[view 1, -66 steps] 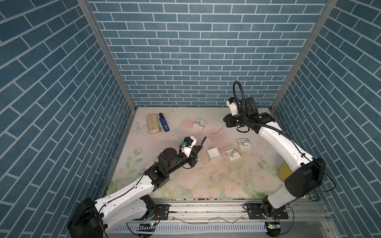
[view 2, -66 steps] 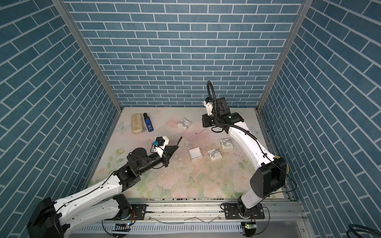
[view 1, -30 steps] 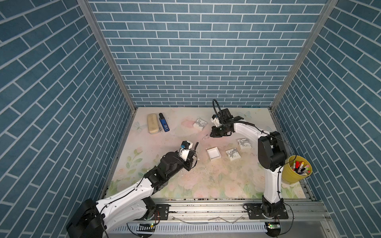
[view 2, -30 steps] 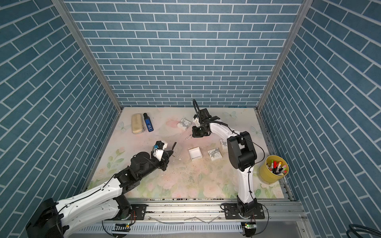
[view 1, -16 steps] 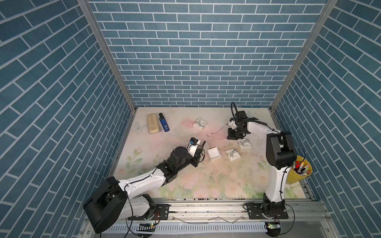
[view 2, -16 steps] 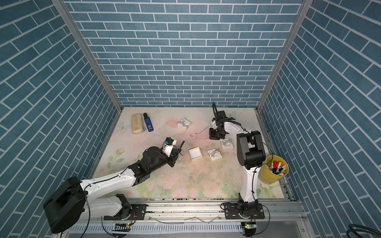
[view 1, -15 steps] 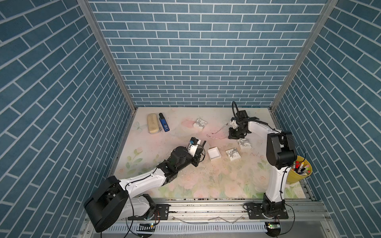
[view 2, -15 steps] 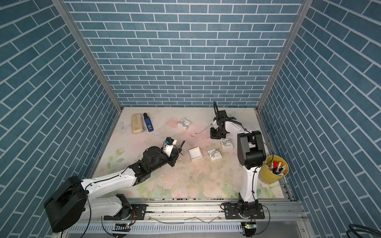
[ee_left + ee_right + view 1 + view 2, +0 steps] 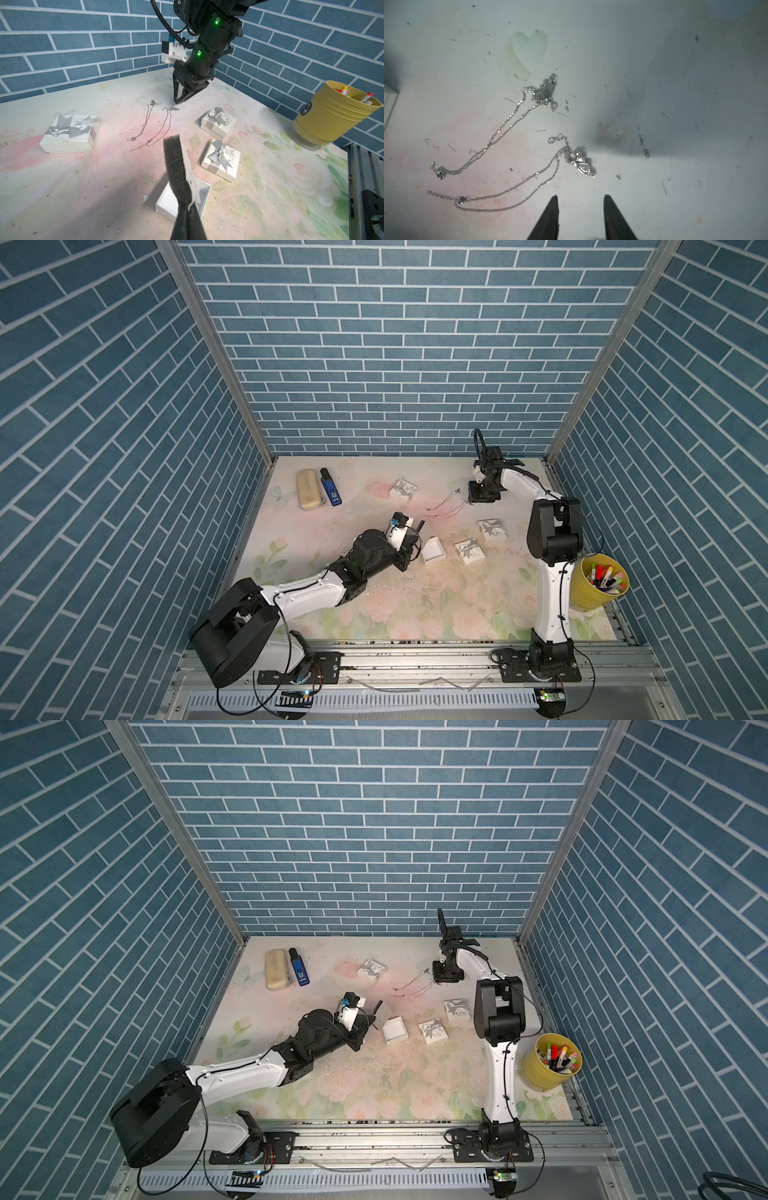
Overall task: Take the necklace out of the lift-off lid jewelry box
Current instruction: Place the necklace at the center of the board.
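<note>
1. Within the last second the jaws of the right end effector (image 9: 580, 199) have been parted. They are now seen released, with nothing between them, low over the bench (image 9: 83, 187).
2. The necklace (image 9: 582, 164) is found lying loose on the bench just ahead of those tips. It is well apart from the box (image 9: 204, 192), which stands open, and no chain is seen in the part of it that shows.
3. The removal itself is therefore judged complete. Only withdrawal of the arm, and perhaps refitting of the lid, is thought to remain.
4. The left end effector (image 9: 188, 207) is kept clenched on what is taken to be the foam insert pad, which is held on edge over the box.
5. A second necklace (image 9: 545, 92) is laid just beside the first, not touching it. A snag could be caused if the tips were dragged across either chain.
6. A closed box (image 9: 218, 122) with a bow lies near the necklace, and a cup (image 9: 332, 118) of pens stands well apart. Neither is placed in the way of a straight lift.
</note>
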Robot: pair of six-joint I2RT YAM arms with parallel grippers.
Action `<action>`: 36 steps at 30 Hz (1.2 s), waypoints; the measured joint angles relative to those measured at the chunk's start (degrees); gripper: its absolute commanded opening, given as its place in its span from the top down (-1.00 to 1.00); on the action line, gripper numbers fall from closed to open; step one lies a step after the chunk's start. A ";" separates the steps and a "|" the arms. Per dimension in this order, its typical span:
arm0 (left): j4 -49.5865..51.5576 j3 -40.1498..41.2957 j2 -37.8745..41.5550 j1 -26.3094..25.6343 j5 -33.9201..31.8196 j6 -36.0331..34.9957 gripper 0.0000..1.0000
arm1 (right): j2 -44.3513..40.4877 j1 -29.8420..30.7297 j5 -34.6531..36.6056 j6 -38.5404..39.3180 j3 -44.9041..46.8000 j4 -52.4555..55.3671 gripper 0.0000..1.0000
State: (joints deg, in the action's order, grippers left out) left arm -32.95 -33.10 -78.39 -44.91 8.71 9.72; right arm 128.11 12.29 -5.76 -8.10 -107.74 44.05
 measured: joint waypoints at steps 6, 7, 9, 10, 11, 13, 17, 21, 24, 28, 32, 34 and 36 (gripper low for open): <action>-0.55 -2.34 -0.81 0.28 1.62 0.39 1.00 | -8.39 0.02 -2.34 -1.55 7.32 -1.31 0.15; -0.85 -3.04 -1.38 0.57 2.32 0.87 1.00 | -11.34 0.15 -3.30 -2.19 9.99 -2.14 0.14; -1.95 -4.04 -2.60 1.55 3.85 2.01 1.00 | -17.27 0.63 -5.22 -3.52 15.10 -3.85 0.12; -2.84 -4.31 -3.23 2.36 4.63 2.99 1.00 | -20.72 1.11 -6.47 -4.20 18.08 -5.20 0.12; -3.56 -4.37 -3.69 3.10 5.29 3.78 1.00 | -23.37 1.62 -7.45 -5.09 20.37 -6.19 0.12; -5.07 -4.37 -4.50 5.01 6.62 5.81 1.00 | -29.55 3.23 -10.03 -7.08 26.05 -9.22 0.12; -7.34 -4.37 -4.74 7.50 8.22 8.81 1.00 | -37.92 6.67 -14.71 -11.61 34.97 -14.86 0.08; -9.09 -4.37 -4.52 8.46 9.81 11.39 1.00 | -43.36 10.75 -18.67 -15.76 40.89 -19.78 -0.01; -10.80 -4.35 -4.04 8.87 11.06 13.35 1.00 | -46.53 12.74 -22.27 -18.73 43.78 -24.26 -0.12; -16.02 -3.28 -3.69 10.49 13.57 17.64 1.00 | -50.31 12.94 -26.64 -22.75 46.82 -30.10 -0.21; -20.48 -2.40 -3.69 11.37 15.96 21.59 1.00 | -51.52 12.94 -30.27 -25.92 47.45 -33.99 -0.24; -22.73 -2.40 -3.69 11.37 17.16 23.43 1.00 | -51.52 12.94 -31.67 -27.41 47.54 -35.85 -0.27; -25.09 -2.40 -3.69 11.34 18.18 25.49 1.00 | -51.54 12.94 -32.63 -28.85 47.93 -37.79 -0.32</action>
State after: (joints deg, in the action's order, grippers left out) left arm -58.04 -35.51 -82.08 -33.56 26.89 35.20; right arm 76.58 25.23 -38.39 -36.95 -59.81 6.26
